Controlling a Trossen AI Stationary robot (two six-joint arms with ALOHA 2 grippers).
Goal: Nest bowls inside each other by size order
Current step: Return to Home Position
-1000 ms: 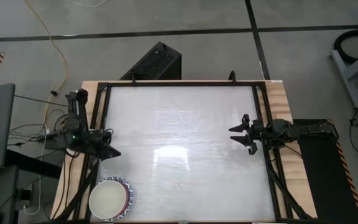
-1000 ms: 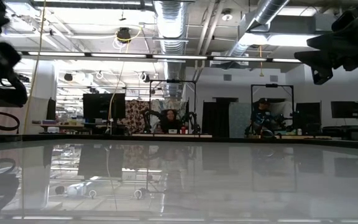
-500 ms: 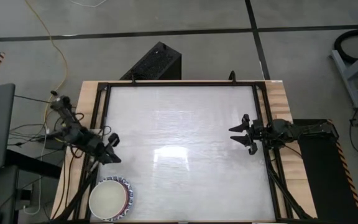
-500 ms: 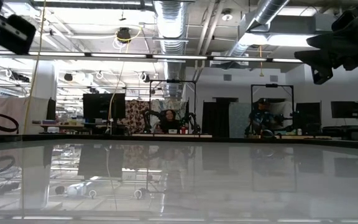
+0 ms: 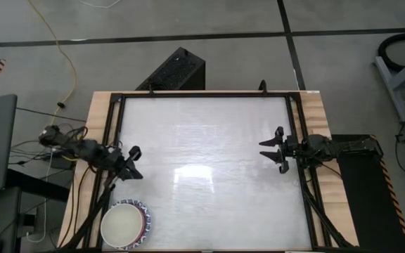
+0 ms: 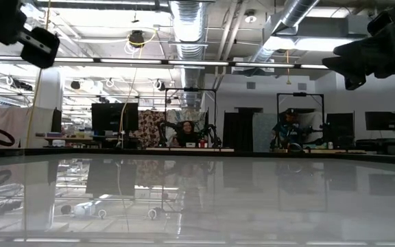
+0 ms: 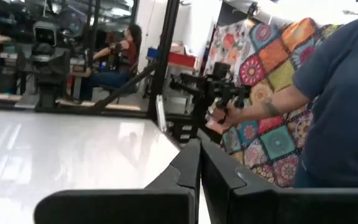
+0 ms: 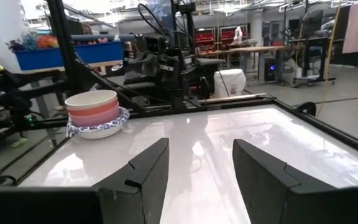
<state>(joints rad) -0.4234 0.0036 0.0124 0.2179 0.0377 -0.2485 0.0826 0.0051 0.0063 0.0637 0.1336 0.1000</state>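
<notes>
Since half a second ago, the left arm has swung its elbow outward, past the left edge of the table (image 5: 209, 126). Its left gripper (image 5: 131, 169) now lies a little further inward, with the jaws pressed together and holding nothing. We see the right gripper (image 5: 264, 150) unchanged near the right edge, its jaws about half open and empty. The stack of bowls (image 5: 125, 223) stands at the table's corner on the left arm's side, near the left gripper but apart from it, with the cream one on top. We judge the nesting finished; only the retreat of the arms remains.
</notes>
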